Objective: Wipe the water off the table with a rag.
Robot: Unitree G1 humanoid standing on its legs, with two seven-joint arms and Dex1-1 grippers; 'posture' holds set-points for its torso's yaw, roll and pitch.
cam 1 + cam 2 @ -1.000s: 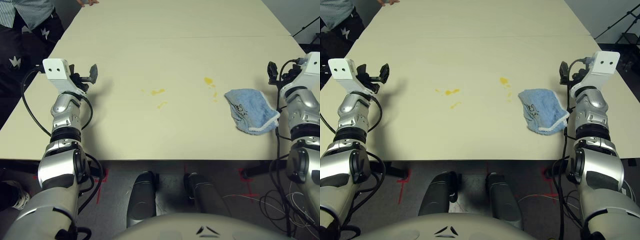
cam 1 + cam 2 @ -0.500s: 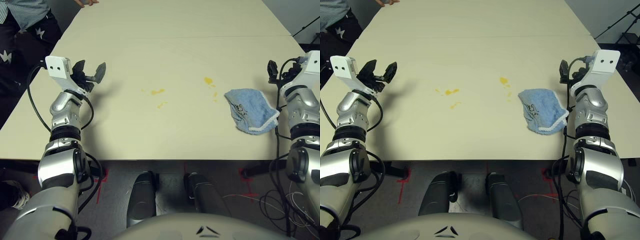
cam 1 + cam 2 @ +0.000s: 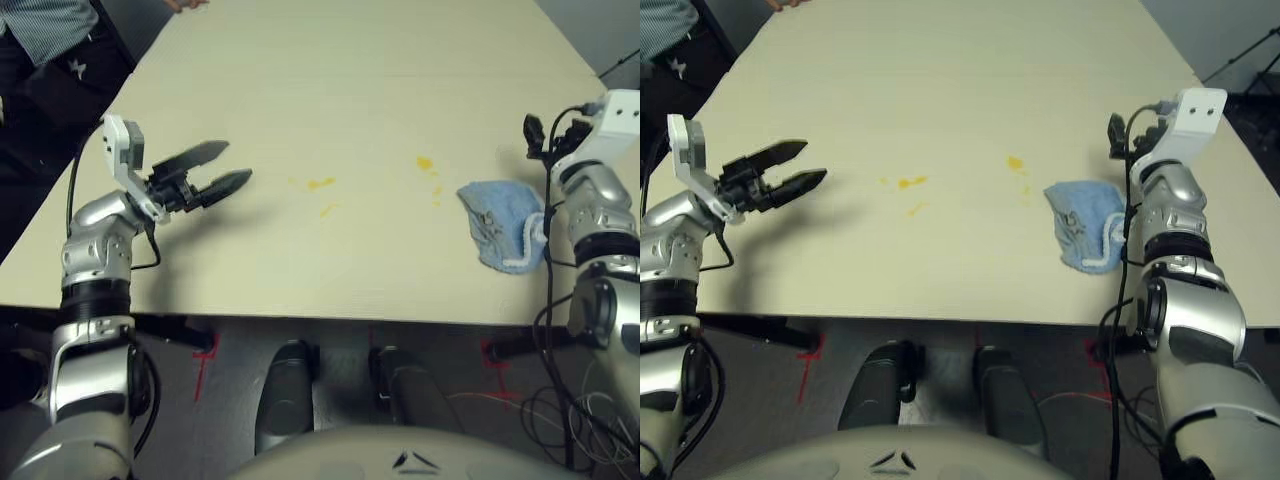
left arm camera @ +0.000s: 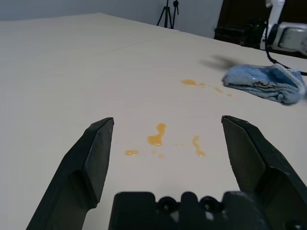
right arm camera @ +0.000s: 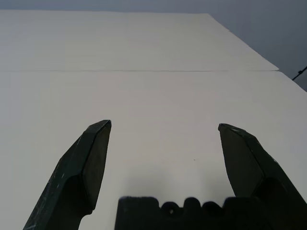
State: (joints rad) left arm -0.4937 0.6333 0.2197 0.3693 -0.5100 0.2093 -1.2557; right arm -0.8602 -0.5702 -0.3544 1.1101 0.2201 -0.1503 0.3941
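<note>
Yellow-orange water splotches (image 3: 320, 183) lie mid-table, with another patch (image 3: 424, 163) further right; the left wrist view shows them (image 4: 157, 134) just ahead of my fingers. The light blue rag (image 3: 497, 222) lies crumpled on the pale cream table (image 3: 350, 80) near its right front, also seen in the left wrist view (image 4: 266, 82). My left gripper (image 3: 238, 165) hovers open over the table's left part, pointing toward the splotches, with nothing between its fingers. My right gripper (image 3: 538, 135) stands raised just behind and right of the rag, open and holding nothing (image 5: 165, 127).
A person (image 3: 50, 30) in a striped shirt stands at the table's far left corner, a hand (image 3: 185, 4) resting on the far edge. A thin seam (image 5: 144, 71) crosses the tabletop. A tripod (image 4: 165, 14) stands beyond the table.
My left gripper has swung inward over the table and now points at the splotches. The camera has shifted a little. The right gripper has moved slightly, and the rag's right edge is now folded in.
</note>
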